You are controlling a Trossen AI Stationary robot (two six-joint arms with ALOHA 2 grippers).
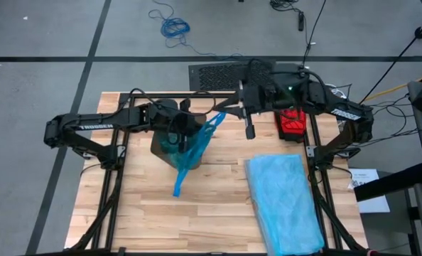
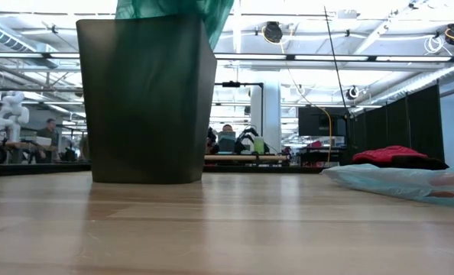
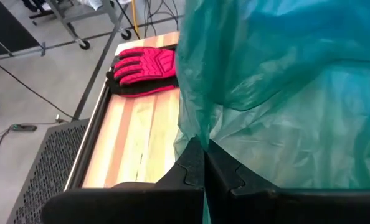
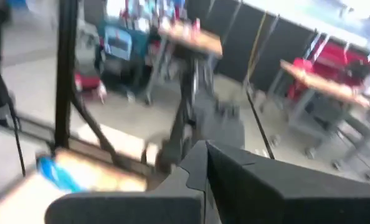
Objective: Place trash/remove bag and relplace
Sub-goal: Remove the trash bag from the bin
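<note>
The paler blue plastic bag (image 1: 285,203) lies flat on the table (image 1: 154,213) at about 4 o'clock in the high view. Nearer the centre, toward 10 o'clock, the dark bin (image 1: 170,151) stands upright with the bag (image 1: 197,146), teal-green, draped over its rim. The left pincer (image 3: 203,163) sits above the bin, pinching a fold of the bag. At 1 o'clock the right pincer (image 1: 249,131) hangs pressed together, empty, just beside the red glove (image 1: 292,122)

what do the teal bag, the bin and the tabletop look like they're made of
Teal bag: thin translucent plastic film, crinkled and glossy. Bin: dark, smooth, matte walls, probably rigid plastic. Tabletop: light wood planks with visible grain and seams, apparently sealed.
</note>
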